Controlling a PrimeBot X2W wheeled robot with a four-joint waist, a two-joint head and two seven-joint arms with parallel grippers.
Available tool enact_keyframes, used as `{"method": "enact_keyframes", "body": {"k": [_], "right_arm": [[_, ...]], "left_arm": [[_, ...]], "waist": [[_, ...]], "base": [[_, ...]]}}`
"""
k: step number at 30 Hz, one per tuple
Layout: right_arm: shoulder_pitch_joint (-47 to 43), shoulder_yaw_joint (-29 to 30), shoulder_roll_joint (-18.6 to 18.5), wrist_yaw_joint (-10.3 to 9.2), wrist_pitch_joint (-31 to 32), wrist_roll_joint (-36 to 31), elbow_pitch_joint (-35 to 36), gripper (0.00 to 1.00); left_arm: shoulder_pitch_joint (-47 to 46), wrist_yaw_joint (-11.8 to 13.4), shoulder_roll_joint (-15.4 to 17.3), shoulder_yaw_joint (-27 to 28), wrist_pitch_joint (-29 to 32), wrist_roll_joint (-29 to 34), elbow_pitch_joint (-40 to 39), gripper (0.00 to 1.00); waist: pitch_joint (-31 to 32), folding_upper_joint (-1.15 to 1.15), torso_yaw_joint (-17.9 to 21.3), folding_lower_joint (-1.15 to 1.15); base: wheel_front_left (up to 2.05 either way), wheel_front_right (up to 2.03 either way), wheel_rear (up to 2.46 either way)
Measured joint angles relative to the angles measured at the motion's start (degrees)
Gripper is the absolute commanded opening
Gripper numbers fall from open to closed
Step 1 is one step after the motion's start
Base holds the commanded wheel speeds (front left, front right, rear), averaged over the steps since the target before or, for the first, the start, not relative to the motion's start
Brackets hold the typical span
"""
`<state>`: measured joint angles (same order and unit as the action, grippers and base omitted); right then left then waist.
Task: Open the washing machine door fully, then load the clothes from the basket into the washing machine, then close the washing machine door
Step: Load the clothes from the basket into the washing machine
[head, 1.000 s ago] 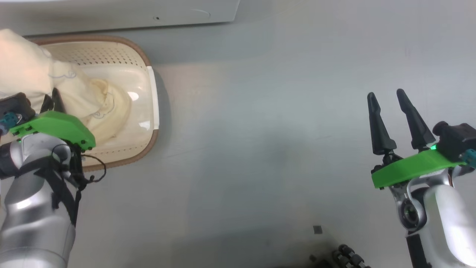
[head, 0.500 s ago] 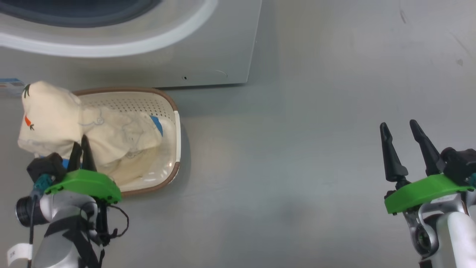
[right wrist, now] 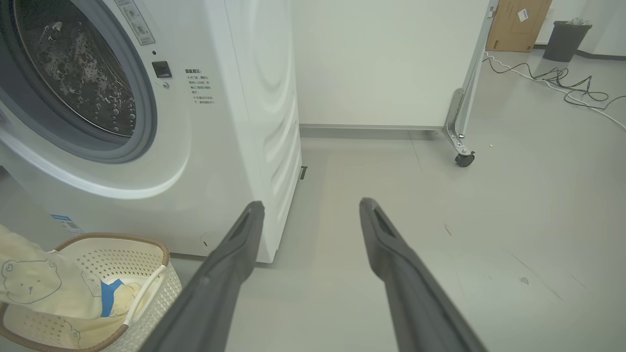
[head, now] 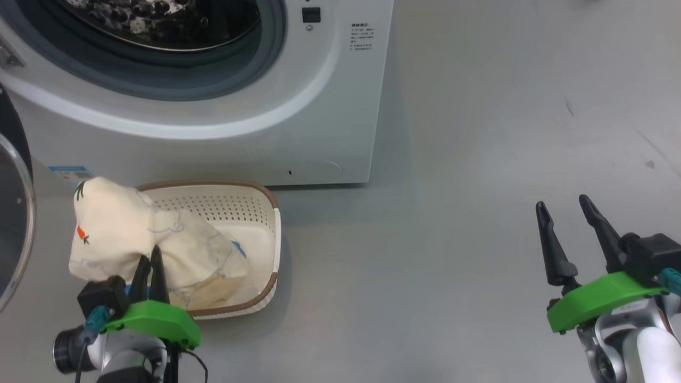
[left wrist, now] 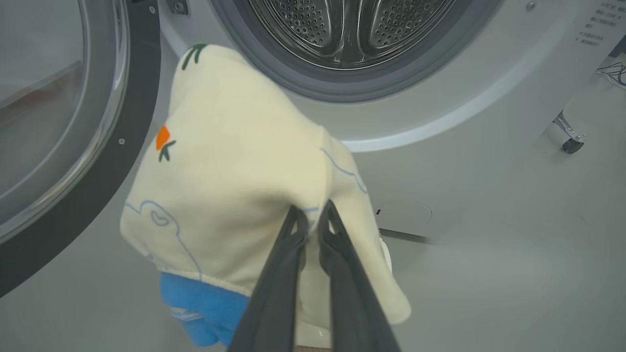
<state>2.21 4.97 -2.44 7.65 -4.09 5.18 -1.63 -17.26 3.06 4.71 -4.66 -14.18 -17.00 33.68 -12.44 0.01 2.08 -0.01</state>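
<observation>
My left end effector point(left wrist: 313, 214) is clenched on a fold of the cream garment point(left wrist: 234, 171). The garment is raised over the left end of the basket point(head: 234, 205), with its lower folds draping into it. The steel drum point(left wrist: 349, 29) of the washing machine point(head: 330, 106) gapes ahead of and above my fingertips, and the door point(left wrist: 139, 122) is swung aside to the left. I judge the carry runs forward and up, and my left arm is much the nearer. My right end effector point(head: 562, 203) stands released, well apart over the floor.
</observation>
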Motion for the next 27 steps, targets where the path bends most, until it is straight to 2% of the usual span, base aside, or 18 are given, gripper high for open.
{"method": "enact_keyframes", "body": {"k": [10,27], "right_arm": [[-3.4,-1.8,0.0,0.00,2.2,-0.2,4.4,1.00],[-4.5,-2.4,0.0,0.00,2.7,-0.2,5.3,1.00]], "left_arm": [[5.5,0.5,0.1,-1.6,1.9,0.4,-5.9,0.00],[7.2,2.1,0.6,-3.0,4.8,0.4,-11.6,0.00]], "waist": [[5.5,0.00,-1.6,0.00],[5.6,0.00,-1.9,0.00]], "base": [[0.00,0.00,0.00],[0.00,0.00,0.00]]}}
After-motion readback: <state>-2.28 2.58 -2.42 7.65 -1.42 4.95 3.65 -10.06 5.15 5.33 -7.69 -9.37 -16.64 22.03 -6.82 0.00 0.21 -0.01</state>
